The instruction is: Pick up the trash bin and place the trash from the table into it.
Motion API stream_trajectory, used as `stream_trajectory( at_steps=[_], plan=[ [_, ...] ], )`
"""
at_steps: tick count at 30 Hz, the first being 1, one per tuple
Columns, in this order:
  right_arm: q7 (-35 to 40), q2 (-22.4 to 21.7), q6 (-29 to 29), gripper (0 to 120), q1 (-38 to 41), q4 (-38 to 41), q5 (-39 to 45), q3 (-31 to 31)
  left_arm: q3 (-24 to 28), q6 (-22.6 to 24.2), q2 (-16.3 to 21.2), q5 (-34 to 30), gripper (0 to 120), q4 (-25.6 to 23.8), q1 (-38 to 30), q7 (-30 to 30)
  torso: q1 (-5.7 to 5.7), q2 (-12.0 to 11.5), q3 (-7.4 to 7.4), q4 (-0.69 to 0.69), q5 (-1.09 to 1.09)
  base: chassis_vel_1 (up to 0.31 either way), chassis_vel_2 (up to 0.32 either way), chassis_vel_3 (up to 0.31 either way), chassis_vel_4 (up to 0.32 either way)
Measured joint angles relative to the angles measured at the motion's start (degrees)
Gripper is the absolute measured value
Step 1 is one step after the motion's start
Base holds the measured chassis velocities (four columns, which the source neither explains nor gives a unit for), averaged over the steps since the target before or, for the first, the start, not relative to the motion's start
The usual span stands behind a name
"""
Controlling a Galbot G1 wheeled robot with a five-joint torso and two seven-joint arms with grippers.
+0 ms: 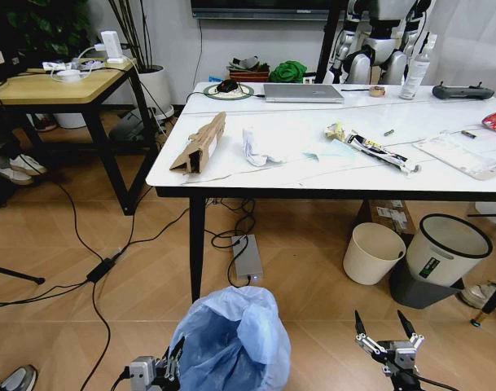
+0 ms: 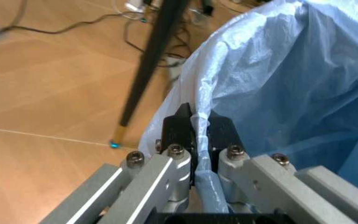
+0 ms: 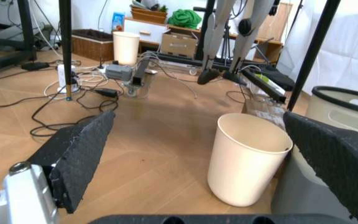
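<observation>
The trash bin (image 1: 231, 338), lined with a puffy light-blue bag, stands on the wooden floor just in front of the table (image 1: 272, 175), low and slightly to the robot's left. The left gripper (image 1: 168, 365) sits at the bin's left rim; in the left wrist view its black pads (image 2: 180, 126) are pinched together on a fold of the bag's edge, so the jaws are narrow and holding the liner, apparently with the rim inside it. The right gripper (image 1: 386, 336) hangs low on the robot's right, well apart from the bin, its two fingers spread wide and holding nothing; beyond it stand a cream round bin (image 1: 373, 252) and a whitish-grey bin with a black rim (image 1: 445, 248).

The governing relation is vertical. The trash lies on the tabletop, above and ahead of the bin: a torn brown cardboard strip (image 1: 200, 143) near the table's left front edge, long axis running away from the robot and a little to the right; crumpled white paper (image 1: 256, 147) beside it; a long wrapper (image 1: 378, 148) and a flat white packet (image 1: 459, 155) farther right. The cardboard is the piece nearest the left arm, which is occupied by the bin. The free right gripper lies closer to the wrapper and the packet, so it is judged the likelier arm for picking.
</observation>
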Motion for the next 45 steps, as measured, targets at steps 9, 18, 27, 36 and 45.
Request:
stream_trajectory(
  at_steps=[9,18,27,36,45],
  plan=[
    [-0.02,0.0,0.2,100,0.5,-0.65,0.08,-0.13,-4.35,3.27,1.25,-3.6,1,-1.69,-0.05,-1.19,0.71,2.03,1.32,0.0,0.0,0.0,0.0,0.0,0.0],
    [-1.31,0.0,0.22,100,0.59,-0.32,2.03,-0.9,-3.92,4.48,1.02,-3.23,1,-2.85,0.36,-1.29,1.55,4.27,2.71,0.0,-0.01,0.0,0.0,0.0,0.0],
    [-2.22,0.0,0.61,100,0.24,0.38,2.36,-0.76,-3.46,4.14,0.41,-2.03,1,-2.77,0.33,-1.02,2.46,6.59,4.11,0.0,0.0,0.0,0.0,0.0,0.0],
    [-4.67,0.0,-1.77,100,-1.36,4.21,4.14,-0.26,-3.26,4.01,0.07,-1.33,1,-2.71,0.2,-0.99,3.32,8.92,5.59,0.0,0.0,0.0,0.0,0.0,0.0],
    [-5.1,0.0,-1.35,100,-1.52,4.51,5.1,0.31,-2.73,3.72,0.05,-0.67,1,-2.62,0.41,-0.95,4.11,10.99,6.87,0.0,0.0,0.0,0.0,0.0,0.0]
  ],
)
